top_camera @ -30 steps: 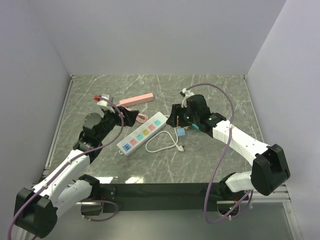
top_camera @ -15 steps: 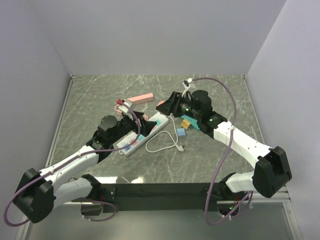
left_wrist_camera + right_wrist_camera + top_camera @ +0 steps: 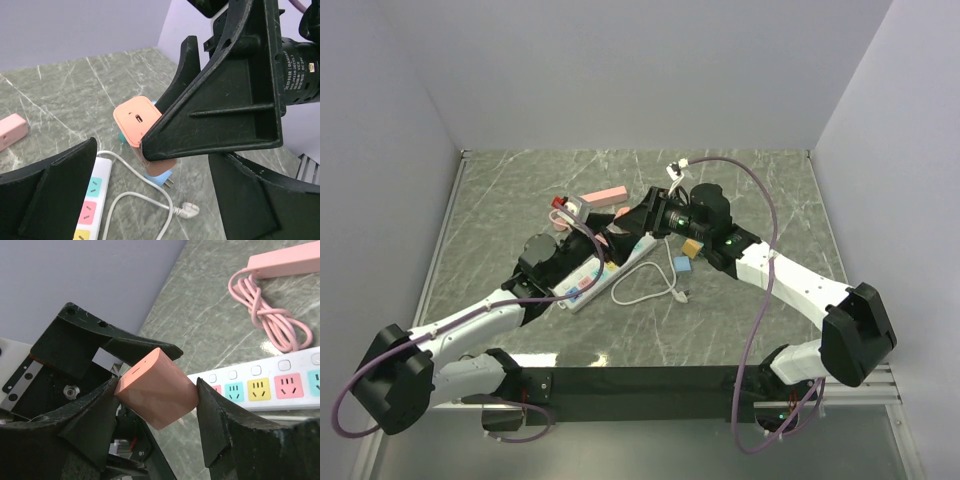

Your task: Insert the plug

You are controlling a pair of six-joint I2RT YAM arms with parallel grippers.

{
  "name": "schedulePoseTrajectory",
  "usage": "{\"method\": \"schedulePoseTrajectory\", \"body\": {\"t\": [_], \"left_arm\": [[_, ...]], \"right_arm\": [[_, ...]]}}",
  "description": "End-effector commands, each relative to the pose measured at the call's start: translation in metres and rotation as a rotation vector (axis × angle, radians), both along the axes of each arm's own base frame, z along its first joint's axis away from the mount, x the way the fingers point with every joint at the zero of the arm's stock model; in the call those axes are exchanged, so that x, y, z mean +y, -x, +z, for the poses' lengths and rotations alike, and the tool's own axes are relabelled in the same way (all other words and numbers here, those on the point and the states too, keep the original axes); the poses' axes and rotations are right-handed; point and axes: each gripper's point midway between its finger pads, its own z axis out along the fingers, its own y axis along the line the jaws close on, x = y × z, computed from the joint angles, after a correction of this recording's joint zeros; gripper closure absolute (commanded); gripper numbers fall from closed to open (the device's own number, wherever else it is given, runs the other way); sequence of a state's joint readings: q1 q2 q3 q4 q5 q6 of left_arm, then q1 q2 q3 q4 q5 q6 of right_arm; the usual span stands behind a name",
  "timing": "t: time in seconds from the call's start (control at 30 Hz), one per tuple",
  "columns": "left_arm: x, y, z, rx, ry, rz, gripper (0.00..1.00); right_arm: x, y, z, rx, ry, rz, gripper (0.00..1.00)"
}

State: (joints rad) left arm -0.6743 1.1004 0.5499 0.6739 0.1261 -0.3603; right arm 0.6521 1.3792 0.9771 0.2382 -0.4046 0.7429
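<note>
Plug (image 3: pixel 157 387), a salmon-pink block with rounded corners, is gripped on two opposite faces by the right pincer (image 3: pixel 157 396), whose black fingers (image 3: pixel 216 415) are clenched against it. It is held clear of the bench (image 3: pixel 750 190), above the far end of the white power strip (image 3: pixel 260 385). The left pincer (image 3: pixel 608 238) is seen just beside it, released, with its fingers (image 3: pixel 55 185) spread wide and the block between them; no contact with the block can be made out. The white power strip is laid at a slant on the bench, its coloured sockets facing up, and a loose white cable (image 3: pixel 645 290) is looped just beside it. A pink power strip (image 3: pixel 603 195) with a coiled pink cord (image 3: pixel 265 315) is laid farther back.
</note>
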Motion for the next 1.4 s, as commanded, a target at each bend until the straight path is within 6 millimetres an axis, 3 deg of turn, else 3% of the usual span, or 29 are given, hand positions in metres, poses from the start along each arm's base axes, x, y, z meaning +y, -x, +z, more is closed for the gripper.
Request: {"method": "schedulePoseTrajectory", "body": {"t": [0.0, 0.1, 0.17, 0.47, 0.67, 0.73, 0.77, 0.97, 1.37], "left_arm": [[0.003, -0.006, 0.025, -0.046, 0.087, 0.051, 0.01], [0.002, -0.009, 0.021, -0.036, 0.076, 0.062, 0.09], [0.002, -0.01, 0.02, -0.034, 0.074, 0.069, 0.22], [0.001, -0.015, 0.02, -0.041, 0.104, 0.09, 0.4], [0.0, -0.013, 0.024, -0.046, 0.128, 0.084, 0.52], [0.002, -0.017, 0.025, -0.038, 0.134, 0.11, 0.47], [0.003, -0.017, 0.026, -0.036, 0.138, 0.111, 0.34], [0.012, -0.013, 0.033, -0.046, 0.21, 0.134, 0.24], [0.021, -0.008, 0.048, -0.102, 0.235, 0.159, 0.24]], "right_arm": [[0.009, 0.003, 0.042, -0.086, -0.089, 0.035, 0.92], [0.011, 0.007, 0.045, -0.09, -0.107, 0.051, 0.92], [0.012, 0.009, 0.048, -0.089, -0.12, 0.057, 0.91], [0.019, 0.017, 0.044, -0.069, -0.14, 0.098, 0.89], [0.018, 0.016, 0.031, -0.052, -0.114, 0.084, 0.88], [0.018, 0.015, 0.027, -0.045, -0.111, 0.081, 0.88], [0.018, 0.015, 0.025, -0.04, -0.109, 0.076, 0.88], [0.02, 0.014, 0.027, -0.038, -0.132, 0.08, 0.88], [0.021, 0.016, 0.025, -0.01, -0.166, 0.069, 0.87]]}}
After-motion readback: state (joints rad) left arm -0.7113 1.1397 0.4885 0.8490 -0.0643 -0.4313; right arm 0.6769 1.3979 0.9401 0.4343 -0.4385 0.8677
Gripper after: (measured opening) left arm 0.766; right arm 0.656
